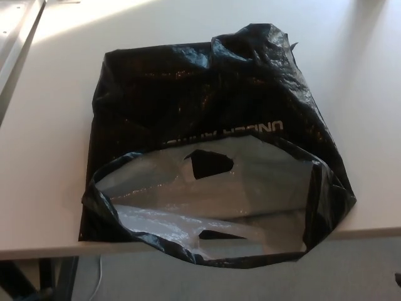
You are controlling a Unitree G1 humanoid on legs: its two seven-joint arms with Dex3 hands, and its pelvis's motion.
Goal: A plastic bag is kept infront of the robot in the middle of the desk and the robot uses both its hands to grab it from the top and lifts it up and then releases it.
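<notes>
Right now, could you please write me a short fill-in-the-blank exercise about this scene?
1. The plastic bag is ___ outside.
2. Its lining is ___.
3. It lies on a ___ with its mouth over the front edge.
4. The number of robot hands in view is ___.

Missing words: black; silver; desk; one

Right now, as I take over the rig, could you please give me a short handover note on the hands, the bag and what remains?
Hands: only the tip of the right hand shows in the head view.
Bag: the black plastic bag lies slumped on the white desk, its open mouth facing the robot and hanging a little over the near edge; silvery lining and cut-out handles are visible.
Done: cannot tell whether a lift has already happened.
Left, if not: grab the top with both hands, lift, release.
</notes>
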